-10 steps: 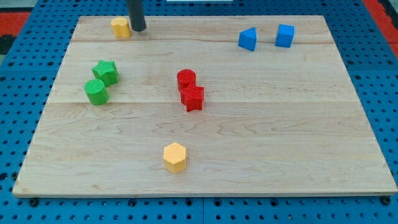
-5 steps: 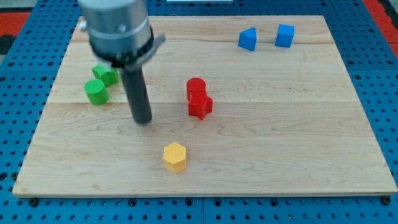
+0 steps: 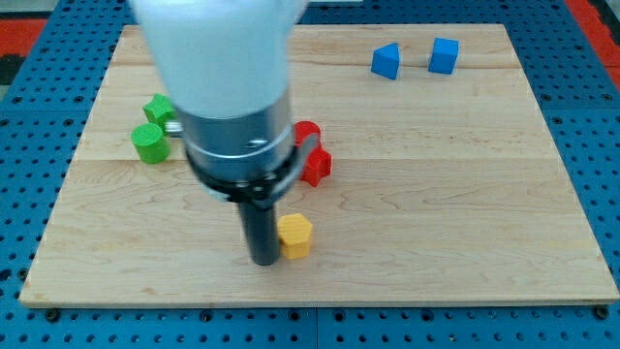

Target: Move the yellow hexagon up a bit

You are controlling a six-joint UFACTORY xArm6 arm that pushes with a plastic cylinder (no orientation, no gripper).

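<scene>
My tip (image 3: 263,260) rests on the wooden board (image 3: 465,213), touching the yellow hexagon (image 3: 295,236) at its right. There is no pincer, only a bare rod; blue pegboard (image 3: 601,145) surrounds the board.

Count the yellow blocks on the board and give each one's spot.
1 visible: the yellow hexagon near the view's bottom, right beside my tip. The arm covers the top-left, so another may be hidden.

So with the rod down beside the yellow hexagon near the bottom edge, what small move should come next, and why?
Probably slide my tip around to the view's bottom of the yellow hexagon block, then push toward the view's top. The tip now sits against the block's left side, so pushing from there would send it right, not up. The red blocks lie above, so keep the push short.
</scene>
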